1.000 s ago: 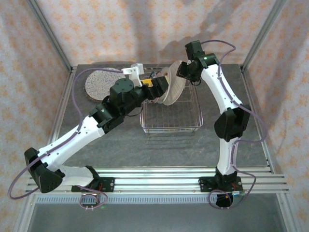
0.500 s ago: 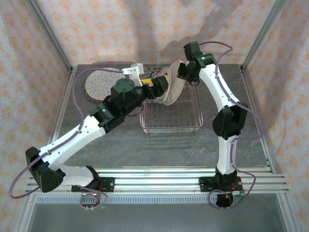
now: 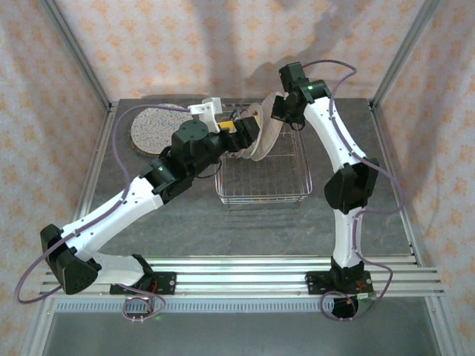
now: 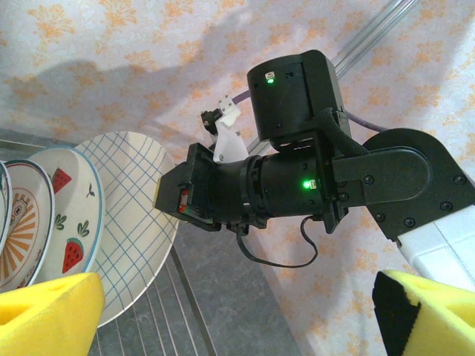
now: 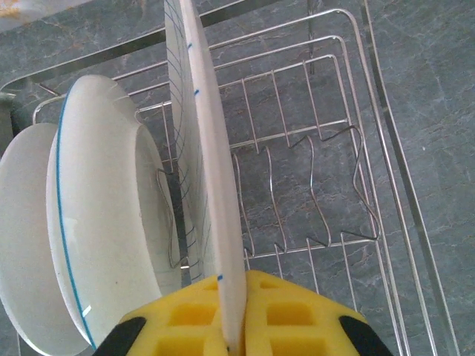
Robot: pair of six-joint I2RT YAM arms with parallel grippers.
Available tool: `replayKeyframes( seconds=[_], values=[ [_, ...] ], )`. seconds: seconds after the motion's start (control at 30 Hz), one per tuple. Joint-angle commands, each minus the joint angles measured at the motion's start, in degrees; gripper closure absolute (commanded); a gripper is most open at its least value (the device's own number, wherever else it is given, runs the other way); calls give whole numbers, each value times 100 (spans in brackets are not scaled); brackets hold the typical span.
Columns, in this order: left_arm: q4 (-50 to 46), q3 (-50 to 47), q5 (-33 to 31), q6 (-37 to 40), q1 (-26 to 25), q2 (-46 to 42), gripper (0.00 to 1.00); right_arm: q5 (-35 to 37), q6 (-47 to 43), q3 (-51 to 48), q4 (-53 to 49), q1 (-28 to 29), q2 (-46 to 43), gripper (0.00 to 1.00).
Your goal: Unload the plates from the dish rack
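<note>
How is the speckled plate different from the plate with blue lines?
The speckled plate lies flat on the table, outside the rack; the blue-lined plate stands on edge in the rack. The speckled plate is whitish with small dark specks all over; the blue-lined plate is white with crossing blue lines. The right gripper pinches the blue-lined plate's rim; no gripper holds the speckled plate. Both are round.

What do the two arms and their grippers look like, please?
The left arm and right arm have white shells, black joint housings and bases, with a purple cable looping along each. Finger pads are yellow; the right gripper's show square recesses. Green lights glow on the right wrist.
</note>
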Motion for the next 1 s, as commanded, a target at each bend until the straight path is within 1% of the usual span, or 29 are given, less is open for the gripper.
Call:
replayKeyframes(
  seconds=[0.0, 0.17, 0.5, 0.67, 0.97],
  values=[
    [253, -1, -10, -19, -41, -32, 7, 256, 116, 385, -75, 148, -15, 100],
    [293, -14, -22, -121, -41, -43, 4, 589, 151, 627, -281, 255, -32, 100],
    [418, -45, 21, -195, -41, -60, 4, 887, 192, 746, -321, 296, -332, 100],
    [418, -21, 48, -203, -41, -51, 4, 1141, 103, 952, -586, 292, -436, 100],
    [596, 36, 169, -403, -39, 122, 4, 1715, -163, 973, -879, 291, -838, 100]
  ],
)
